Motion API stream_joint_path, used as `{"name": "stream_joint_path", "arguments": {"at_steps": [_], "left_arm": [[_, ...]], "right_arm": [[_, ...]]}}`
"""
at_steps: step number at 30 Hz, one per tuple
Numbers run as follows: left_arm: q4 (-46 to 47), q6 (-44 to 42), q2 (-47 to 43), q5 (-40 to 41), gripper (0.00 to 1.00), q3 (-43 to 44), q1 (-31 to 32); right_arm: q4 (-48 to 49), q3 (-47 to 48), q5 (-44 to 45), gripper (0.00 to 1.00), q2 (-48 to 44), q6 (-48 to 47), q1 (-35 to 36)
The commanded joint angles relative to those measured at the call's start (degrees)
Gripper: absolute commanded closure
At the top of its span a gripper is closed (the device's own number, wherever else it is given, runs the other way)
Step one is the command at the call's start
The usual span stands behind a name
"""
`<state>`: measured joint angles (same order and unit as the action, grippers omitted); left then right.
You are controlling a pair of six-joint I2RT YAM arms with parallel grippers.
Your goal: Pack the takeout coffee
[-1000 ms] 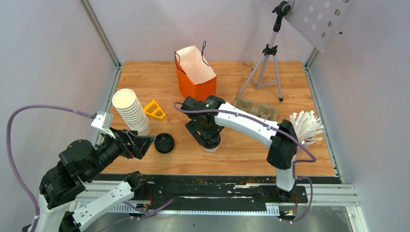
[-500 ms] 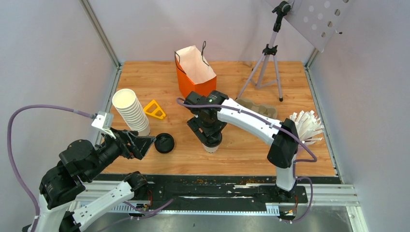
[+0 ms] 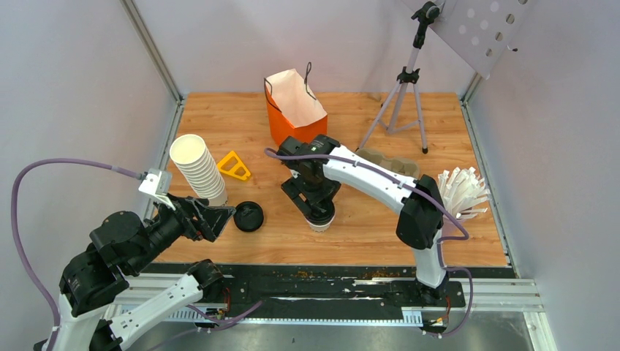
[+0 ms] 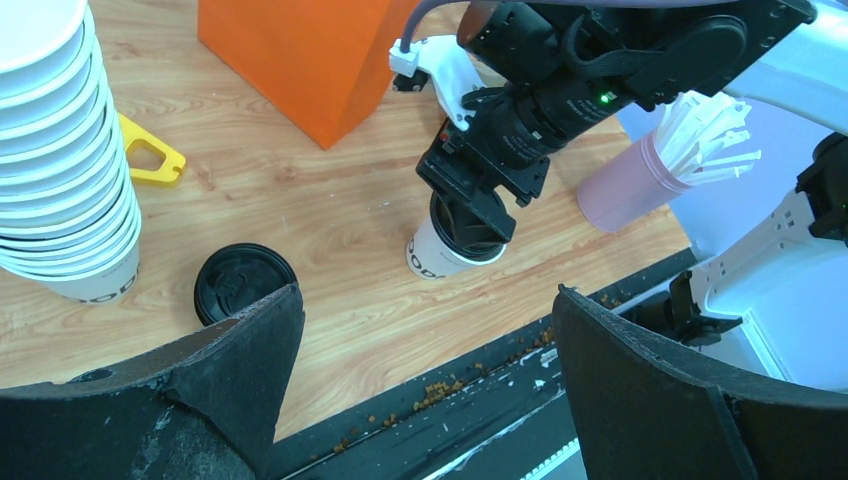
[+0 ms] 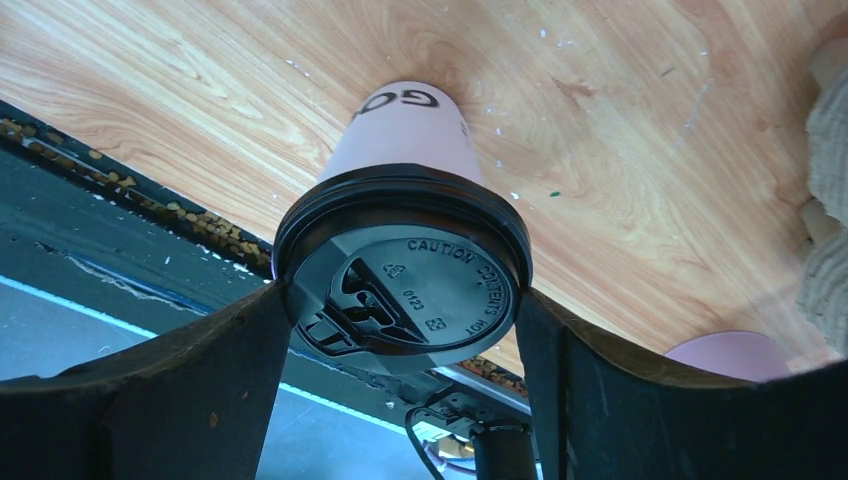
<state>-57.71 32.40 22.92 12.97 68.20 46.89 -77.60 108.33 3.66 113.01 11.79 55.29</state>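
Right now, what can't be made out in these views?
- Orange bag interior: top view, its own walls hide the bottom; left wrist view crops it.
- Pulp cup carrier: top view, right arm covers its near side; right wrist edge cuts it.
- Whether the right gripper squeezes the lidded cup: right wrist view, lid hides contact below.

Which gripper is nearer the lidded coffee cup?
Right. The right gripper sits over the lidded coffee cup, fingers flanking its lid; the left gripper hangs open far left, near the loose black lid.
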Motion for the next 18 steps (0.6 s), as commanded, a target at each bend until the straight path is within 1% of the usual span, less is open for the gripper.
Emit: {"name": "stream_joint_path", "arguments": {"at_steps": [1, 8, 18], "left_arm": [[0.15, -1.35, -0.02, 0.47, 0.00, 1.31, 0.22], [-0.03, -1.63, 0.10, 0.56, 0.00, 1.32, 0.22], [0.30, -1.42, 0.19, 0.48, 0.00, 0.56, 0.22]], "right_arm": [[0.10, 0.49, -1.49, 0.20, 1.11, -1.29, -0.43], [0.48, 0.74, -1.82, 0.17, 0.74, -1.61, -0.56], [0.44, 0.37, -1.62, 0.19, -1.08, -1.13, -0.79]]}}
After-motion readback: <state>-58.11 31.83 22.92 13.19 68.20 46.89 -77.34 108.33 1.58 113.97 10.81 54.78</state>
